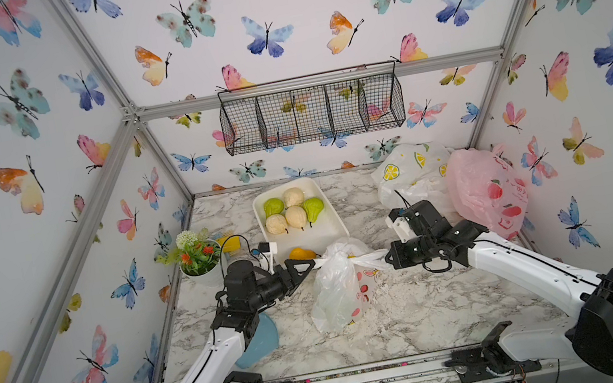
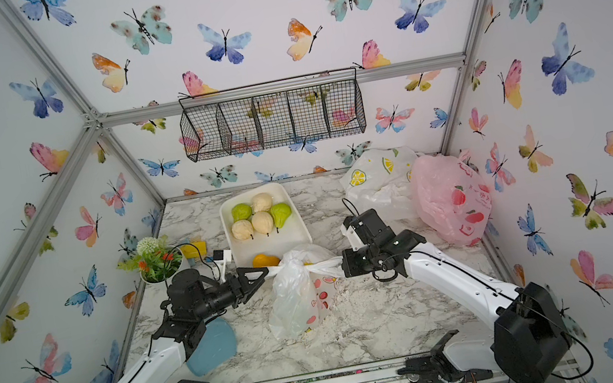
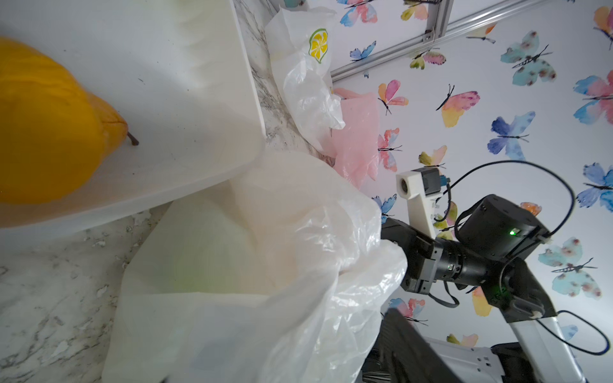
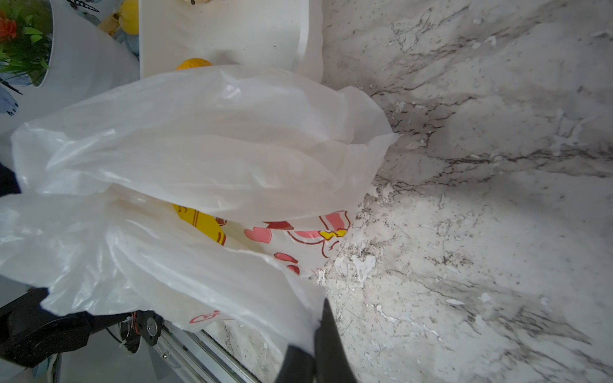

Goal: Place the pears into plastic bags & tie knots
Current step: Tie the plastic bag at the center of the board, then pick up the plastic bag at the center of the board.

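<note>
While the right end effector [image 1: 389, 260] clamps the bunny bag [image 1: 339, 296], its top stretches crosswise to the left end effector [image 1: 310, 264]; those jaws gape.

Marble-pattern table [image 1: 423, 320], white tray [image 1: 316, 235], bunny bag [image 1: 338, 292], lemon bag [image 1: 407, 175], pink bag [image 1: 481, 188], flowerpot [image 1: 205, 276]

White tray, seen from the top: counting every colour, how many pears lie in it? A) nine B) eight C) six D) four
C: in a top view the white tray holds two green pears, three cream-white pears and one orange-yellow pear.
</note>
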